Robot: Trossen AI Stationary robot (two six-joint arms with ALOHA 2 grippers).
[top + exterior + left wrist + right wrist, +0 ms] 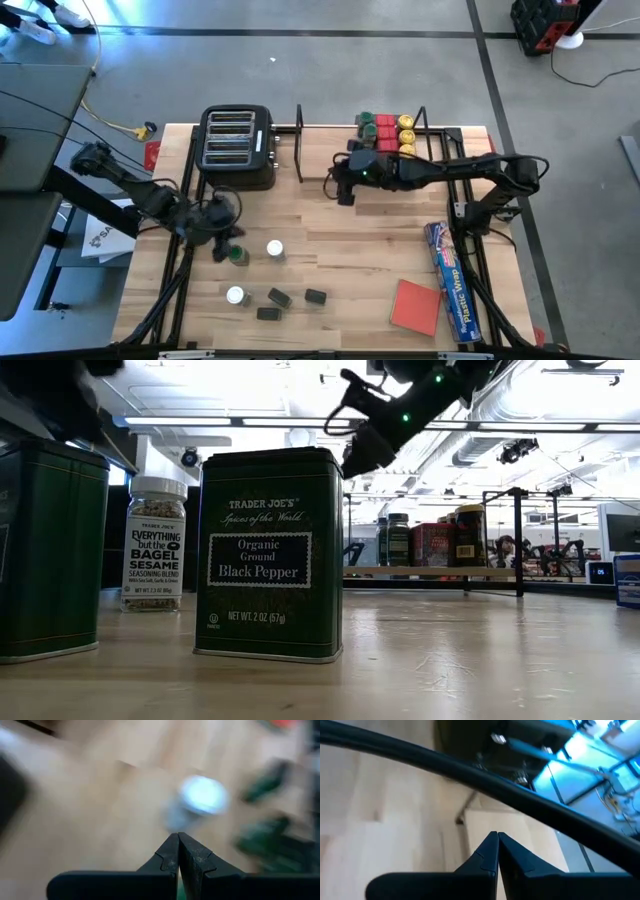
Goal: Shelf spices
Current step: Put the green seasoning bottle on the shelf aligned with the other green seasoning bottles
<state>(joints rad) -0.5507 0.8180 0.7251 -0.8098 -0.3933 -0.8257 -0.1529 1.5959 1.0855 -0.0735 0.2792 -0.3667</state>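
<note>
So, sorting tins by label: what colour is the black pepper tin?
Dark green, with a white-bordered label; the black pepper tin shows best in the low view.

Left gripper [222, 243] low, fingers [170, 852] pressed together, empty. Right gripper [343, 190] raised, arm stretched sideways, fingers together, empty.

Lab: concrete floor [400, 80], ceiling strip lights [200, 422], cables.

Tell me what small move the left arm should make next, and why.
Probably open the left gripper and lower it over the white-topped jar just ahead. Its fingers are shut on nothing, several spices still lie loose on the table, and the shelf holds only a few jars. The right gripper, also shut and empty, hangs near the shelf.
</note>
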